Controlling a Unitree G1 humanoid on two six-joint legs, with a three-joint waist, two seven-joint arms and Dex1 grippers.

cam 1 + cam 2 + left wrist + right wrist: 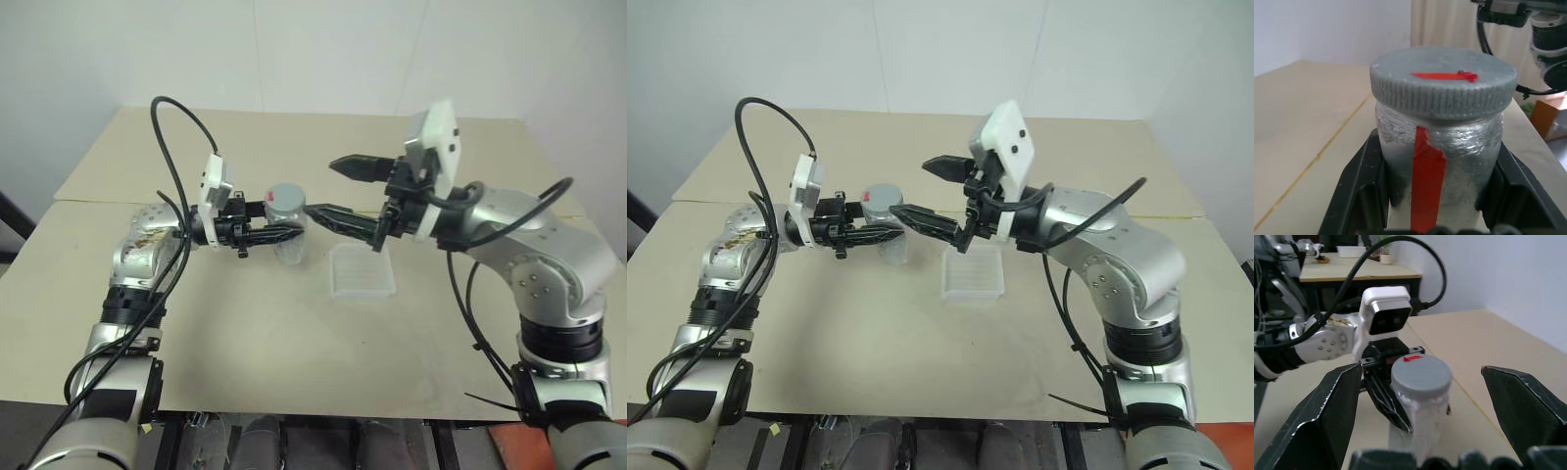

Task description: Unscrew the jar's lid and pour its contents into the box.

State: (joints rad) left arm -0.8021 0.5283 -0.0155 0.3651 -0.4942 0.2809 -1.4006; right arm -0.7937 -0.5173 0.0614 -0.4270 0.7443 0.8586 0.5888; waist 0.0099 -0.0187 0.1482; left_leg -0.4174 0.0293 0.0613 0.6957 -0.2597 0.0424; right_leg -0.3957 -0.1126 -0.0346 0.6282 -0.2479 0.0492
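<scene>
Left tool [279, 233] level, clamping jar [288, 235]; right tool [338, 190] level, spread.

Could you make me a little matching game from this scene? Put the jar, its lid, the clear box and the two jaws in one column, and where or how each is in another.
1. jar
2. lid
3. box
4. right gripper

a. lying on the table
b. wide open, beside the lid
c. clamped in the left gripper
d. screwed on top, marked with red tape

Pairs: 1-c, 2-d, 3-a, 4-b
</scene>
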